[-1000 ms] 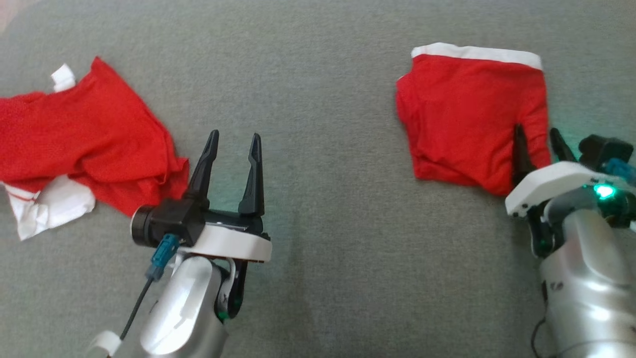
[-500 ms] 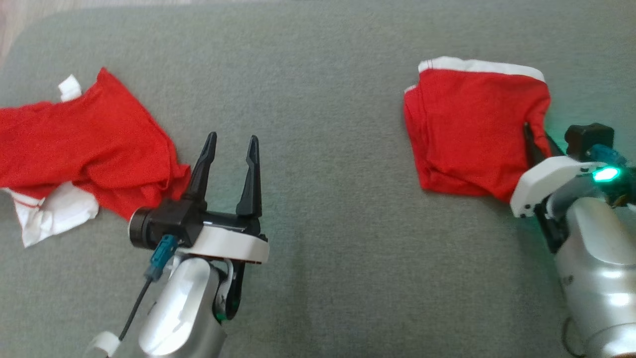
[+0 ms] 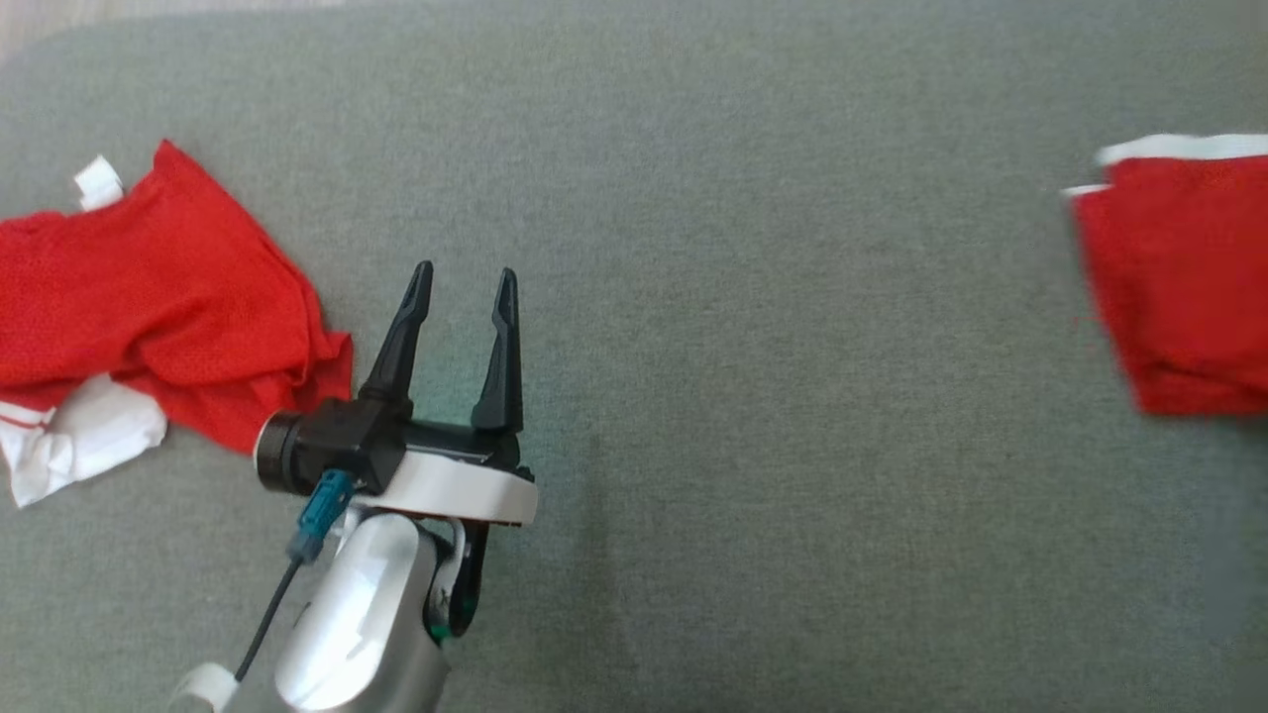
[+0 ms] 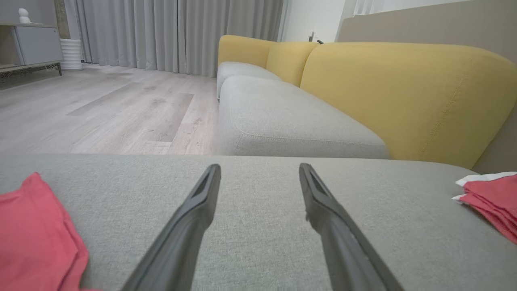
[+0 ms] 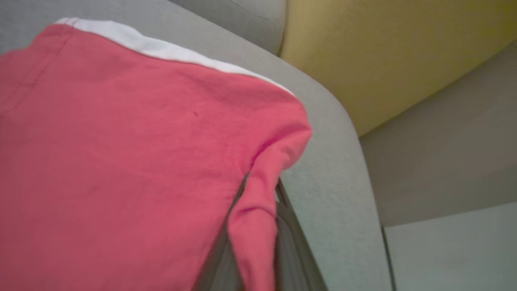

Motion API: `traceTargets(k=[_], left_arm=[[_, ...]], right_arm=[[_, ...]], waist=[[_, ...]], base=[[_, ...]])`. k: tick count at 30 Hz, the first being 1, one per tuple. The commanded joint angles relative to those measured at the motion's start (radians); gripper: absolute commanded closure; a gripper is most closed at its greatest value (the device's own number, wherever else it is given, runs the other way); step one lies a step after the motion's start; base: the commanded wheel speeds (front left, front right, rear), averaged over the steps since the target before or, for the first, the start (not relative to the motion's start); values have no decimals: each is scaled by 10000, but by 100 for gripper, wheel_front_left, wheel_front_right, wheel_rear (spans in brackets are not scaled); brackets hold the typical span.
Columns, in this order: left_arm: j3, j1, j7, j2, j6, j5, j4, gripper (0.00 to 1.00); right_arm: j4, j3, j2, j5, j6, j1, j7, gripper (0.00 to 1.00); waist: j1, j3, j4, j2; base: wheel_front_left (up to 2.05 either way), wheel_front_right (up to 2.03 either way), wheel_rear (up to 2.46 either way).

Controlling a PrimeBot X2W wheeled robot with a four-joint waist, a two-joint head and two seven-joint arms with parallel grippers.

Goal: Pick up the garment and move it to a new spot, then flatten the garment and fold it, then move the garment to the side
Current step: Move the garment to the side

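With the left gripper (image 3: 467, 269) holding its fingers wide at 7 o'clock, the right gripper (image 5: 260, 194) has its fingers pinched on one thin fold, it seems, of the folded red garment (image 3: 1179, 287) at 3 o'clock on the sofa seat (image 3: 743, 297), so dragging could unfold it.

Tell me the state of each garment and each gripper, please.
folded red garment, folded, its edge pinched by the right gripper
crumpled red garment, bunched up, loose on the grey cushion
left gripper, open, holding nothing
right gripper, shut on the folded red garment
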Motion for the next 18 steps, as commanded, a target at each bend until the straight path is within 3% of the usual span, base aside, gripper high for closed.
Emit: traceTargets(k=[1,6,16,17,18], left_arm=[[324,-367,-51,91,-43,94,-352,0],[350,-569,-51,91,-78,98,-391,0],[337,-782,-51,91,-71,59,-384,0],[342,-794,-51,91,-62,52,-369,0],[347,-799,-51,91,-56,46,-357,0]], right_arm=[[-112,-41,-622,-217,-7,-181,-21,100],[286,-820,-1310,-811,-7,-448,-179,100],[496,-1835,-1207,-2012,-7,-792,-422,100],[473,-1938,-1124,-2116,-7,-809,-449,0],[456,-2066,-1041,-2225,-7,-820,-447,0]], waist=[[0,250,112,0],[0,676,307,0],[0,971,443,0],[0,937,431,0],[0,883,413,0]], base=[[0,0,0],[0,0,0],[0,0,0],[0,0,0],[0,0,0]])
